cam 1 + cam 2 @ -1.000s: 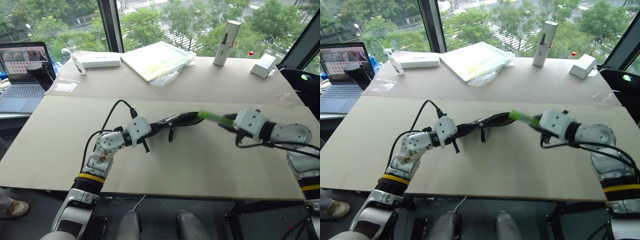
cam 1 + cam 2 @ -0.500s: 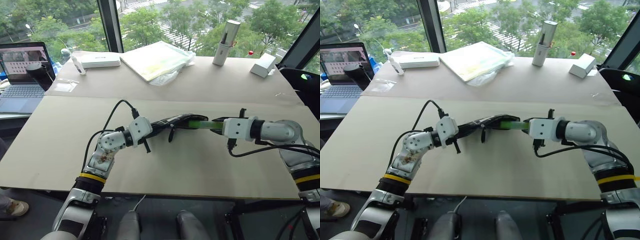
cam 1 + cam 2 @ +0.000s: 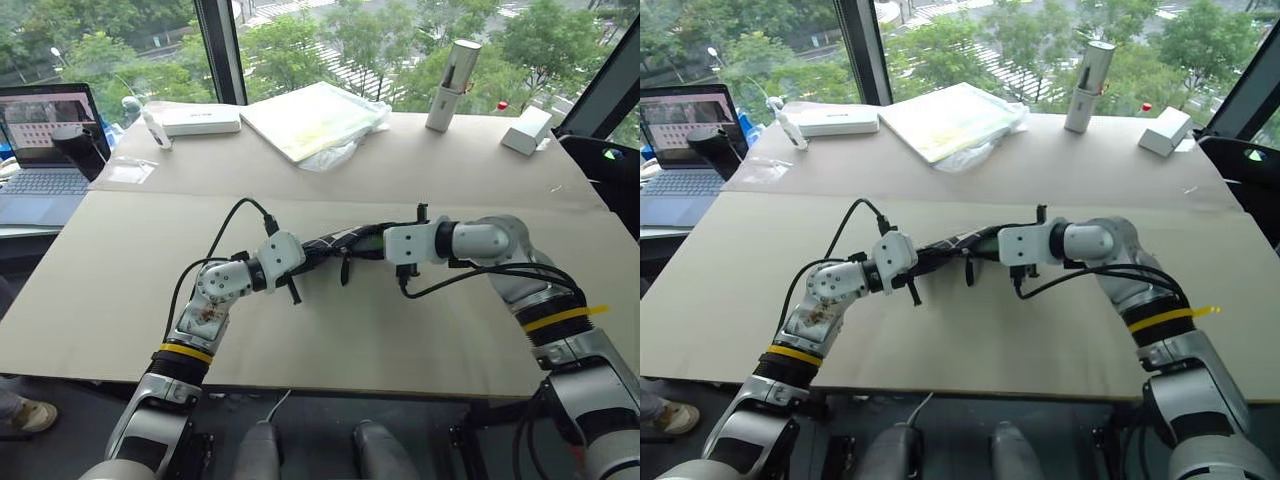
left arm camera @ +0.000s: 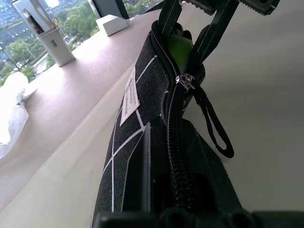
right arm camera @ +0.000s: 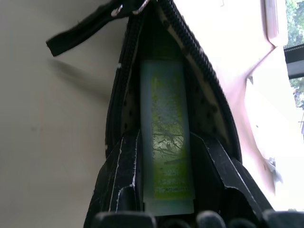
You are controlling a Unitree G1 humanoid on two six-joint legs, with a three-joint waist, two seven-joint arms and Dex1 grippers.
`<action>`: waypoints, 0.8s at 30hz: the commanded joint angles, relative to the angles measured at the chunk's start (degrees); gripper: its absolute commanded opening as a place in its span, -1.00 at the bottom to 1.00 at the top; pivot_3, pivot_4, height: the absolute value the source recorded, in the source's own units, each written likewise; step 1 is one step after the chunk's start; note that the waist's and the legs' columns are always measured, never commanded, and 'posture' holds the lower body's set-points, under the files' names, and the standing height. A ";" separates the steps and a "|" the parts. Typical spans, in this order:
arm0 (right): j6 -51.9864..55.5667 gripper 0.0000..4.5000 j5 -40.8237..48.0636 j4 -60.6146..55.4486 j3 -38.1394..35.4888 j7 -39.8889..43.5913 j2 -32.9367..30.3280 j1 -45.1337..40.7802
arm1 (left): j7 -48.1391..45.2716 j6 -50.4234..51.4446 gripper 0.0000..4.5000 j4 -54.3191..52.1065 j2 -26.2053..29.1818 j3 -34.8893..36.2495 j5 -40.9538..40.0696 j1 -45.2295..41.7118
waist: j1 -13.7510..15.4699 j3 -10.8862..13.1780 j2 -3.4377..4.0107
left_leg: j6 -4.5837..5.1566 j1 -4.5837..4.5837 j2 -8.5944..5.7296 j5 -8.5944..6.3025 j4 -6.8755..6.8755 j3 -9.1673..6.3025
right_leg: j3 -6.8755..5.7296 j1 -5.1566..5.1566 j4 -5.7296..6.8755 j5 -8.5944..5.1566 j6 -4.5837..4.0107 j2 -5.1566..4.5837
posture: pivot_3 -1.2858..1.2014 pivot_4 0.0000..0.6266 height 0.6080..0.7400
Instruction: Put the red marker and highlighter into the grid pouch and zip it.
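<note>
— Over your tan tabletop (image 3: 120, 300), where's the grid pouch (image 4: 142, 118)?

— Off the surface: your left claw (image 3: 300, 258) is clenched on one end. Your right claw (image 5: 166, 209) grips the highlighter (image 5: 166, 142), mostly inside the pouch's unzipped mouth.

An office: a laptop (image 3: 45, 150) and papers (image 3: 312, 118) on a table (image 3: 120, 270) by high windows (image 3: 300, 45).
</note>
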 commanded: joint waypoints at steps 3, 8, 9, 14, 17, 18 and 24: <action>-0.13 -0.54 0.10 -2.38 0.33 0.45 1.46 -0.98 | -0.19 -1.47 -1.00 -0.59 -0.52 -0.22 -0.20 -1.76 | 0.15 0.00 0.01 | 0.00 0.01 0.01 0.00 0.00 0.00 | 0.00 -0.01 0.02 0.00 0.00 0.01 | 0.03 -0.52 0.94; 2.80 0.17 1.55 -3.84 -1.29 0.72 1.81 0.68 | -0.16 -1.25 -1.00 -0.93 -0.44 -0.07 -0.21 -1.72 | 0.14 0.00 0.01 | 0.00 0.01 0.01 0.00 0.00 0.00 | 0.00 -0.02 0.04 0.00 0.00 0.02 | 0.03 -0.52 0.94; 3.23 0.32 0.87 -2.96 -1.97 -0.74 1.67 0.23 | -0.14 -1.17 -1.00 -1.05 -0.43 -0.06 -0.21 -1.67 | 0.14 0.00 0.01 | 0.00 0.01 0.01 0.00 0.00 0.00 | 0.00 -0.02 0.04 0.00 0.00 0.02 | 0.03 -0.52 0.94; 7.89 0.48 9.70 -2.58 -9.36 1.57 -1.11 0.08 | 0.03 -0.95 -1.00 -1.42 -0.41 -0.02 -0.14 -1.37 | 0.56 0.01 0.02 | -0.01 0.00 0.00 0.00 0.00 0.00 | 0.00 -0.02 0.04 0.00 0.00 0.01 | 0.03 -0.52 0.94; 22.80 0.48 24.37 -8.08 -18.46 5.72 -1.47 1.39 | 0.23 -0.85 -1.00 -1.80 -0.51 -0.15 -0.11 -0.96 | 0.86 0.02 0.02 | -0.01 0.01 0.00 0.00 0.00 0.00 | 0.00 -0.01 0.03 0.00 -0.01 0.01 | 0.03 -0.52 0.94; 29.35 0.48 29.99 -10.66 -21.41 7.62 -2.05 2.38 | 0.29 -0.83 -1.00 -1.92 -0.53 -0.23 -0.10 -0.80 | 0.92 0.02 0.02 | 0.00 0.02 0.02 0.00 0.00 -0.01 | 0.00 0.00 0.04 0.00 -0.01 0.02 | 0.03 -0.52 0.94; 50.84 0.48 48.58 -24.19 -29.84 14.38 -8.89 16.97 | 0.36 -0.79 -1.00 -2.22 -0.53 -0.40 -0.13 -0.30 | 1.51 0.01 0.01 | 0.00 -0.03 0.00 0.00 0.02 -0.14 | -0.07 0.09 -0.04 0.00 -0.01 0.02 | 0.03 -0.52 0.94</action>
